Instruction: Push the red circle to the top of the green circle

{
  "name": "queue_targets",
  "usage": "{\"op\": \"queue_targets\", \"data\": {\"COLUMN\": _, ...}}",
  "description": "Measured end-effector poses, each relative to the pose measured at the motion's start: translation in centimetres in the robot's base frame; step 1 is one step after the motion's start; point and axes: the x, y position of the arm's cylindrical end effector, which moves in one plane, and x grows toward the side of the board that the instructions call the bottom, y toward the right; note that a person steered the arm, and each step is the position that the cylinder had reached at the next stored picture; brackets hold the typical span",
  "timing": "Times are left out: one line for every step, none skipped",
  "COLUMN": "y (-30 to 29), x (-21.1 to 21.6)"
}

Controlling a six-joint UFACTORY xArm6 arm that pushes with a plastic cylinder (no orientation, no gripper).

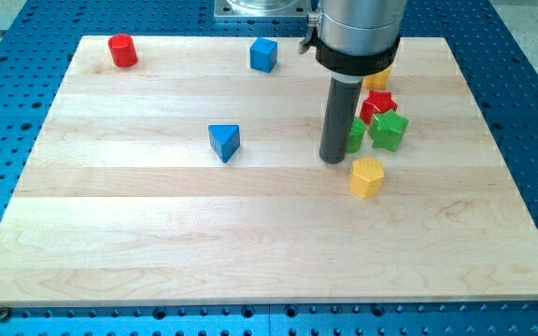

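The red circle point(122, 50) stands near the board's top left corner. The green circle point(356, 135) is right of centre, mostly hidden behind my rod. My tip point(332, 160) rests on the board just left of the green circle, far to the right of and below the red circle. No block touches the red circle.
A green star-like block point(389, 131) sits right of the green circle, with a red star point(378, 104) above it and a yellow block point(378, 78) partly hidden above that. A yellow hexagon point(367, 176) lies below. A blue cube point(263, 54) and blue triangle point(224, 142) lie further left on the wooden board point(157, 243).
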Motion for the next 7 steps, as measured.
{"op": "queue_targets", "data": {"y": -1.2, "x": 0.0}}
{"op": "queue_targets", "data": {"y": -9.2, "x": -1.5}}
{"op": "queue_targets", "data": {"y": -13.3, "x": -5.7}}
{"op": "queue_targets", "data": {"y": -20.1, "x": -7.9}}
{"op": "queue_targets", "data": {"y": -28.5, "x": -8.8}}
{"op": "queue_targets", "data": {"y": -34.8, "x": -12.3}}
{"op": "queue_targets", "data": {"y": -36.3, "x": -17.2}}
